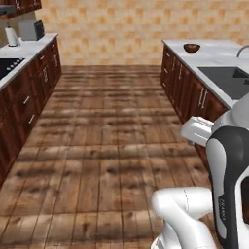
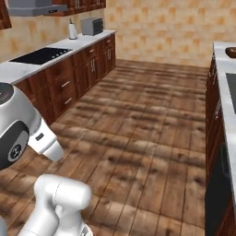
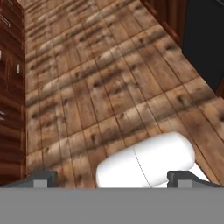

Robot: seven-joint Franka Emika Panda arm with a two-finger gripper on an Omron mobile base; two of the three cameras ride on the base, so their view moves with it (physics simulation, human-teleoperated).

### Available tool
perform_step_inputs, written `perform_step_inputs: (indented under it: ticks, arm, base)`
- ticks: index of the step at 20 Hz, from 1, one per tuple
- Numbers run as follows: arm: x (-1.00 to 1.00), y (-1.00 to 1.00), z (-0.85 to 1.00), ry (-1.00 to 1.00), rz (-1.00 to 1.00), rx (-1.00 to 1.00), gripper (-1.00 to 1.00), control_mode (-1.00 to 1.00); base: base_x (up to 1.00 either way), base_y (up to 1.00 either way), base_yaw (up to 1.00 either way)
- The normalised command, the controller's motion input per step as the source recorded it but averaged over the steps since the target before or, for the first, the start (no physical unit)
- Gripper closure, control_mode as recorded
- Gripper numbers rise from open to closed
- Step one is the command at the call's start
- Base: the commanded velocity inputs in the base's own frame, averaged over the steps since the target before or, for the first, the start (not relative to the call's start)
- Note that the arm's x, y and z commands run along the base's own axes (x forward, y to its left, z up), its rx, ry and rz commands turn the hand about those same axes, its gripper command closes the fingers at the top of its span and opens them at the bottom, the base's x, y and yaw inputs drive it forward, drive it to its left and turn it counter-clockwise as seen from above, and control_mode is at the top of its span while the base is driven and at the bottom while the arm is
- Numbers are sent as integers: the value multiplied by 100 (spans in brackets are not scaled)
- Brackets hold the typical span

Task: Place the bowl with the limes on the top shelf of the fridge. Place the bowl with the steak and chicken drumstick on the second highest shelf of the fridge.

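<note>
The wooden plank floor (image 1: 97,146) runs between two rows of dark brown cabinets (image 1: 29,97). The white surface (image 1: 29,48) on the left-hand row carries a black cooktop (image 2: 41,55) near its front edge, and further back a grey toaster (image 1: 31,30) with a white paper towel roll (image 1: 11,36) just beside it, close to the tiled back wall (image 1: 121,29). A grey range hood (image 2: 30,7) hangs above the cooktop. The right-hand surface (image 1: 214,48) holds a sunken sink (image 1: 226,80) with a tap (image 1: 242,50) at its far edge. Near the back left corner of that surface stands a reddish-brown wooden bowl (image 1: 191,47); what it holds cannot be told at this size. No writing can be read anywhere.

The tool (image 3: 113,177) hangs over the floor in the hand view, its two finger tips (image 3: 41,177) spread wide apart and holding nothing. The wooden bowl sits well apart from the robot's arm.
</note>
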Motion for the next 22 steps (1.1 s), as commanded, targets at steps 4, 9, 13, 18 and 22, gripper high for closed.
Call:
perform_step_inputs:
  ticks: [4, 9, 13, 18, 22]
  arm:
    - [0, 0, 0, 0, 0, 0, -100, 100]
    - [0, 0, 0, 0, 0, 0, -100, 100]
    - [0, 0, 0, 0, 0, 0, -100, 100]
    - [0, 0, 0, 0, 0, 0, -100, 100]
    - [0, 0, 0, 0, 0, 0, -100, 100]
  base:
    - [100, 0, -20]
    - [100, 0, -17]
    - [100, 0, -15]
    - [100, 0, -12]
    - [100, 0, -11]
